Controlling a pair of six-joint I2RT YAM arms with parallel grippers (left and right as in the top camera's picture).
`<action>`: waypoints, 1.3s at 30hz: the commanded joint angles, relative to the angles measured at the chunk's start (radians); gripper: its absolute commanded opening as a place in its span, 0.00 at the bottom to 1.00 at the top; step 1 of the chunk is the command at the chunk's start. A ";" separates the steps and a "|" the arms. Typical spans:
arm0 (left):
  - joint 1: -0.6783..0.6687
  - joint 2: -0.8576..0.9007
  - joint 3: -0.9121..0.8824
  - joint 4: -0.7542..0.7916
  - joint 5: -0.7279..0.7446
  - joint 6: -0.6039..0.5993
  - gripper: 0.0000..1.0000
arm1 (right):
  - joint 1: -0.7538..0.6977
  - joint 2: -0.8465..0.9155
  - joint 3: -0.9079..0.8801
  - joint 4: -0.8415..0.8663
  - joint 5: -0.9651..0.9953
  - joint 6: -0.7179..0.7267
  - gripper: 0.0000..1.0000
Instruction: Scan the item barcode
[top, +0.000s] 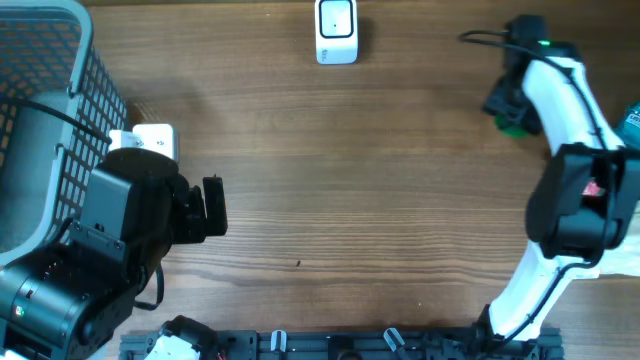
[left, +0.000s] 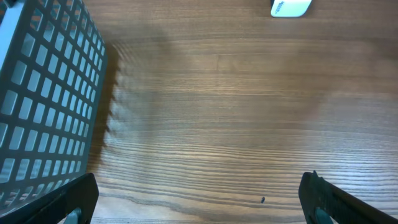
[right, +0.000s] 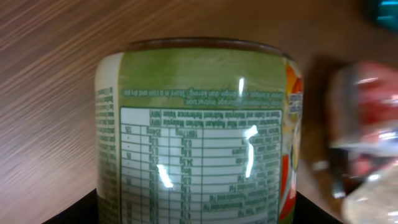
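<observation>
**Carrying the can, scan not yet made**

The left gripper (top: 212, 209) hangs by the wire basket (top: 50, 90), jaws wide and empty. The right gripper (top: 508, 108), at the right of the bench (top: 380, 200), has the green-labelled can (right: 199, 137) between its jaws; they clamp it. The white scanner (top: 335, 30) stands well apart at the far edge, and the can is still to be set down. The label shows only a nutrition table, no barcode. A blurred red object (right: 367, 93) beside the can is unreadable.

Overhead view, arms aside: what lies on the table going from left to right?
Grey wire-mesh basket → white boxy scanner → green-labelled can → teal object, cut off at the right edge.
</observation>
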 joint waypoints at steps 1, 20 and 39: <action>0.003 -0.005 -0.005 0.000 -0.013 -0.009 1.00 | -0.120 -0.026 0.013 0.020 0.068 0.014 0.63; 0.003 -0.005 -0.005 0.000 -0.013 -0.009 1.00 | -0.504 -0.018 0.002 0.023 -0.061 0.163 0.64; 0.003 -0.005 -0.005 0.000 -0.013 -0.009 1.00 | -0.555 -0.276 0.187 -0.030 -0.364 0.177 1.00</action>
